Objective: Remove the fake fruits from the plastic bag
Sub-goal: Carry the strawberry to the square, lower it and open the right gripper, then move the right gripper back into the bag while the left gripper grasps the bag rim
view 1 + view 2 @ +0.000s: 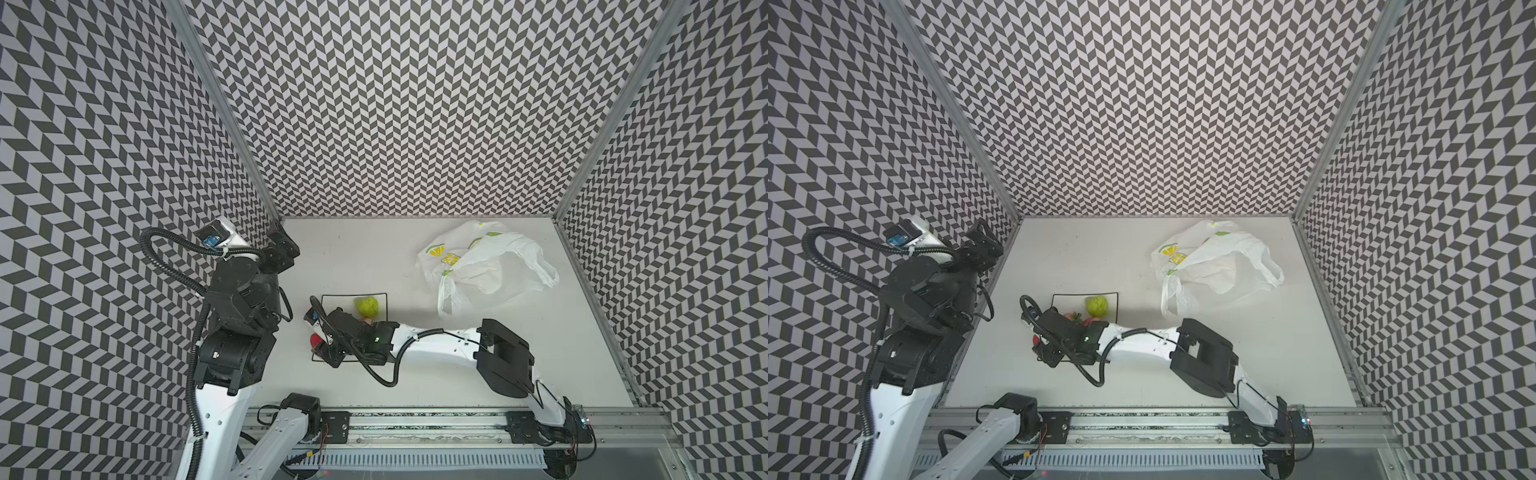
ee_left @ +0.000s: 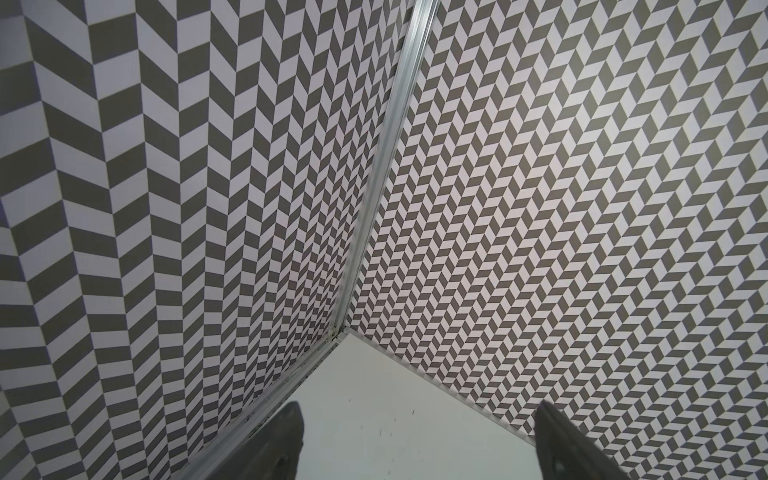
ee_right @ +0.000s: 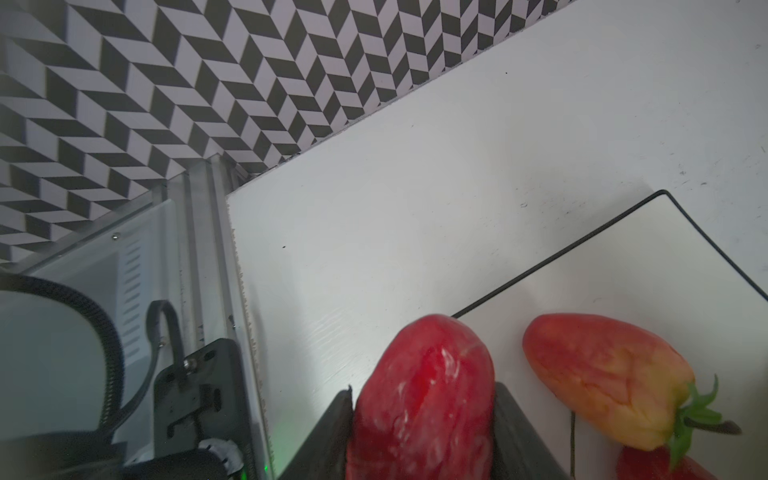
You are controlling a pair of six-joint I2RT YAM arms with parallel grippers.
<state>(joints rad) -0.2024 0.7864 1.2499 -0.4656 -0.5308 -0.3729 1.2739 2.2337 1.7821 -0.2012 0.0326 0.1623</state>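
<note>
**Red strawberry in the right gripper, at the plate's edge**

At the far left we see the left gripper point(image 2: 417, 415) raised near the back corner of the patterned walls point(image 2: 582, 208). Its jaws stand wide apart with nothing between them.

On the left part of the counter point(image 1: 353, 257) lies the square black-rimmed plate point(image 3: 623, 257). The right gripper point(image 3: 424, 392) reaches across to the plate's left side. Its jaws are narrowed onto a red strawberry point(image 3: 428, 361), whose tip pokes out over the plate's rim. We cannot tell whether it touches the plate. Just beside it a paler strawberry point(image 3: 602, 378) with a green cap lies on the plate. The light-green fruit point(image 1: 367, 306) sits by the plate's far edge.

To the right, well apart from the plate, the plastic bag point(image 1: 486, 266) lies crumpled near the back right corner. We cannot tell whether any fruit is inside.
</note>
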